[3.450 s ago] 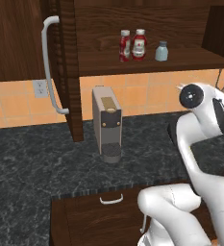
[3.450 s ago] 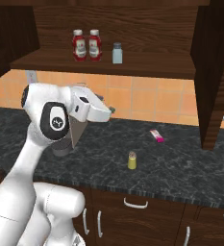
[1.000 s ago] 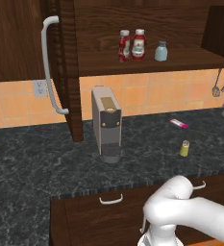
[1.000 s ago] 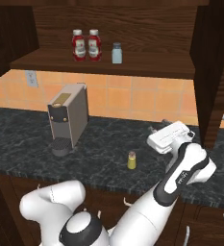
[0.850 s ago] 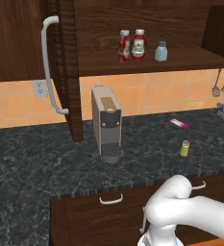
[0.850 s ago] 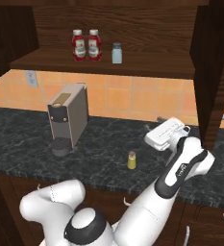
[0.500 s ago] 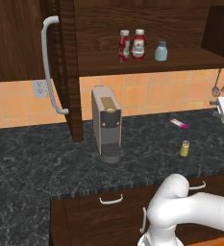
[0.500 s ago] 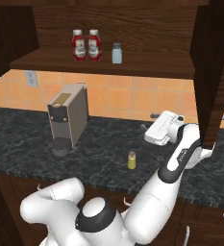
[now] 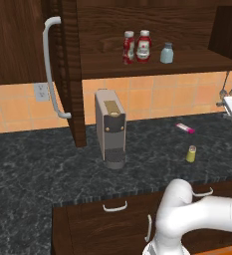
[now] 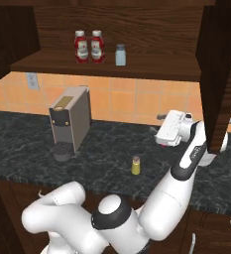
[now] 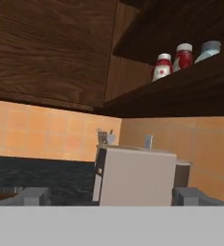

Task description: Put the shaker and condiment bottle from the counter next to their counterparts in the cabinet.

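The gripper [image 10: 162, 118] hangs released, jaws wide, holding nothing, above the counter [image 9: 48, 164], half cut off at the left base view's three o'clock edge. The shaker [image 10: 135, 165] stands at its seven o'clock on the counter. Both red bottles [image 9: 137, 47] sit on the cabinet [image 10: 112, 69] shelf beside the blue-grey shaker [image 9: 167, 53]; which is the condiment bottle is probably not distinguishable. The coffee machine [image 9: 110, 128] hides part of the backsplash.

Two bottles [image 9: 137, 46] left of shaker [image 9: 167, 53] – on cabinet shelf [image 9: 152, 65].
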